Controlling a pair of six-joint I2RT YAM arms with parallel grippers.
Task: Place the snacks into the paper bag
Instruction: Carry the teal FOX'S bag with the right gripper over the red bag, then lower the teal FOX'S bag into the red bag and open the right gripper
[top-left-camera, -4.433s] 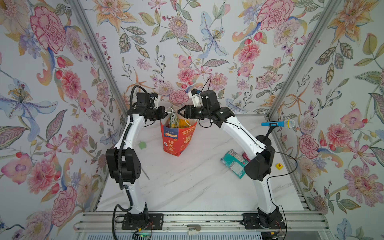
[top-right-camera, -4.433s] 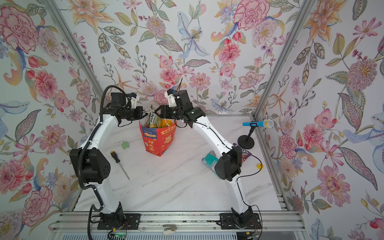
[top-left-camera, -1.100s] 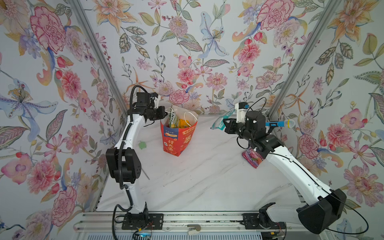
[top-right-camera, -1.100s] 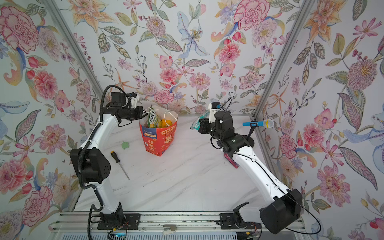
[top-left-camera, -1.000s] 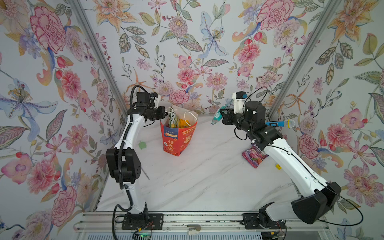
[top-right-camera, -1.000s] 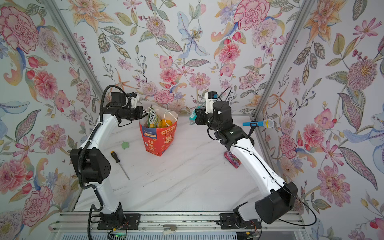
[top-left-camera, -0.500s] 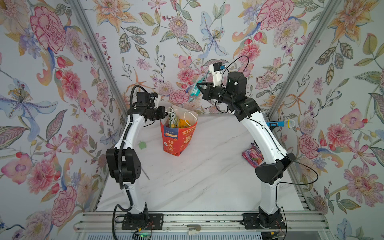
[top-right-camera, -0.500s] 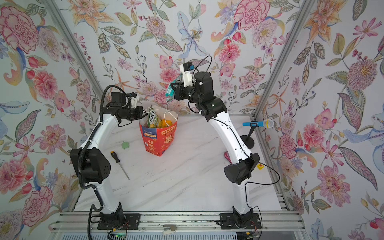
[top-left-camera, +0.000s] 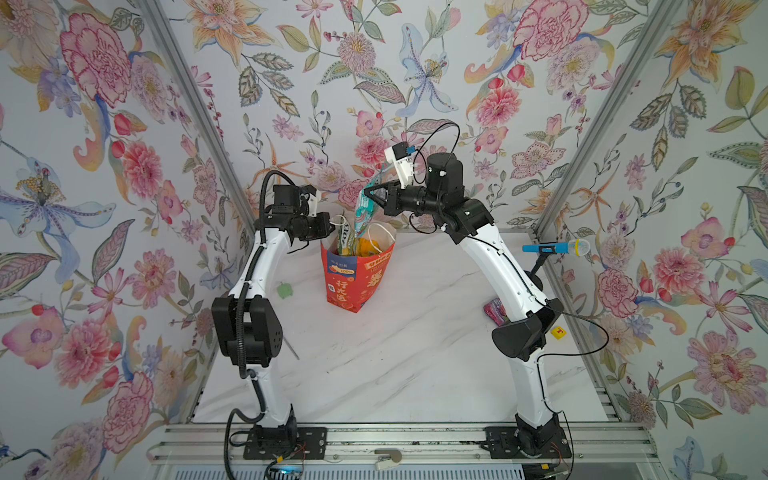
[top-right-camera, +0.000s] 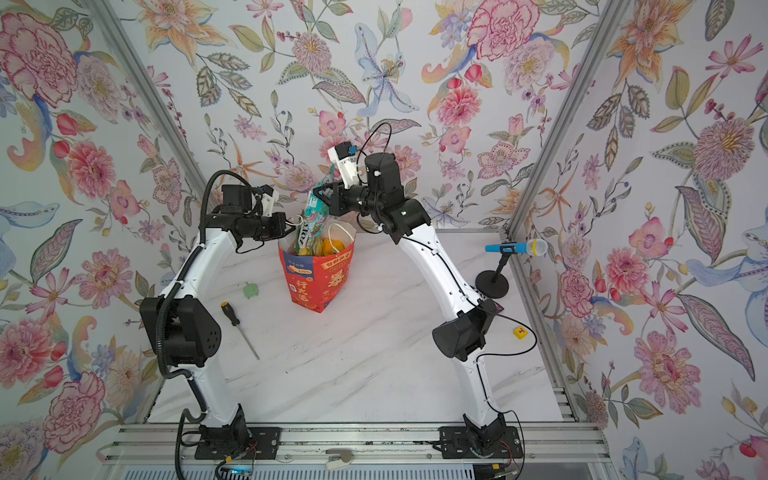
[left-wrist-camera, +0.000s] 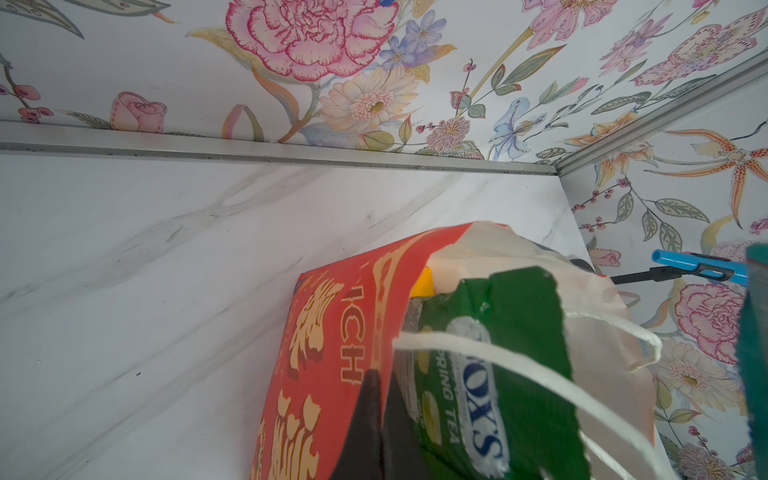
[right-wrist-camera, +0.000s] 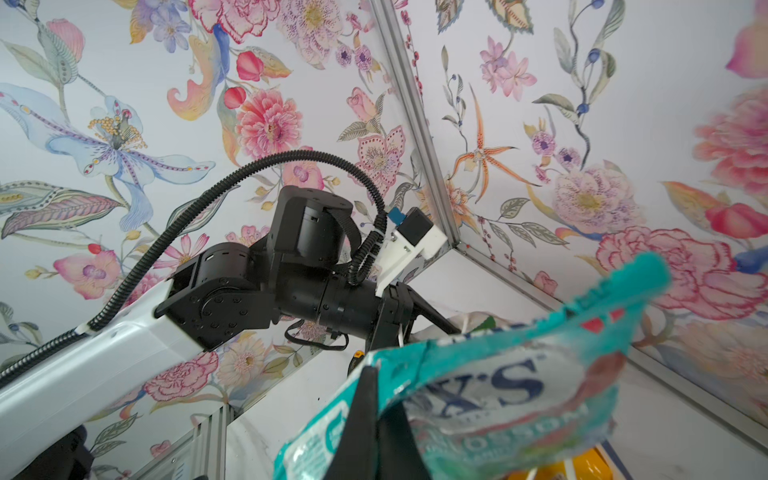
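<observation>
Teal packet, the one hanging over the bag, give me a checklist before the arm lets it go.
1. Grip: right fingers shut on the teal packet: ok.
2. Packet's lower end at the paper bag mouth: ok.
3. Bag held: left fingers pinch its rim: ok.
4. Bag standing: ok.
5. Room inside beside the green packet: cannot tell.
6. All snacks bagged: not ok, a purplish packet lies on the table.

The bag (top-left-camera: 357, 286) is stood rear-centre on the table (top-left-camera: 395, 353), packets (top-left-camera: 346, 241) in it. A raised packet (top-left-camera: 365, 208) is held over its mouth by the right gripper (top-left-camera: 368, 192); its left rim is pinched by the left gripper (top-left-camera: 332, 227). A blob (top-left-camera: 285, 289) and screwdriver (top-right-camera: 230, 313) are laid to its left, a microphone (top-right-camera: 515, 248), cube (top-right-camera: 519, 332) and loose packet (top-left-camera: 494, 311) to its right.
</observation>
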